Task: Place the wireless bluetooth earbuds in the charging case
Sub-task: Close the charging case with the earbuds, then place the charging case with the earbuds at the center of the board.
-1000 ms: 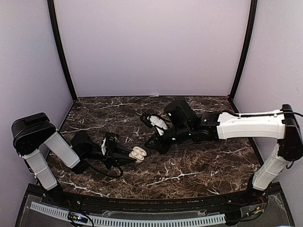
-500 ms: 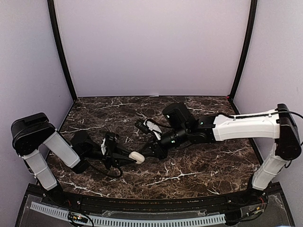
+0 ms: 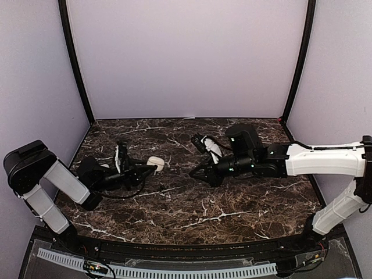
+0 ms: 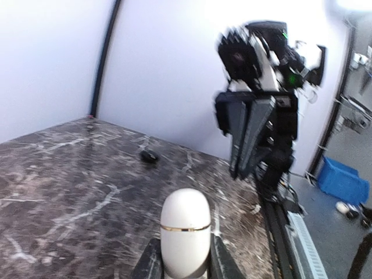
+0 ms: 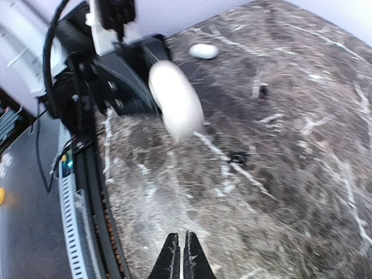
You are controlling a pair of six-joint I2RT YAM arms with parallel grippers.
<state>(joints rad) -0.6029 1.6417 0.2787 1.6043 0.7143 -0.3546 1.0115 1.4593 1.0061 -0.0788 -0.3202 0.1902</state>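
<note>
One white charging case is the only task piece plainly in sight, and it is on the left. The left gripper pinches its lower end between both fingers, with the rounded lid end pointing towards the other arm, seemingly clear of the dark marble table. The lid looks closed, with a thin gold seam ringing the shell. I judge the case light, hard and glossy, so apt to slip or twist in a two-point pinch. A hold low on the body, below the seam, suits it, since that leaves the lid free to swing.

To the right, well apart from the case, the right gripper hangs well above the table. Its fingers are pressed together with only a slit between them, and nothing shows in them.

No earbuds can be made out anywhere, and whether they lie inside the shut case is hidden. The right wrist view is smeared. A small pale oval on the marble beyond the case is too vague to name, as is a dark speck in the left wrist view.
</note>
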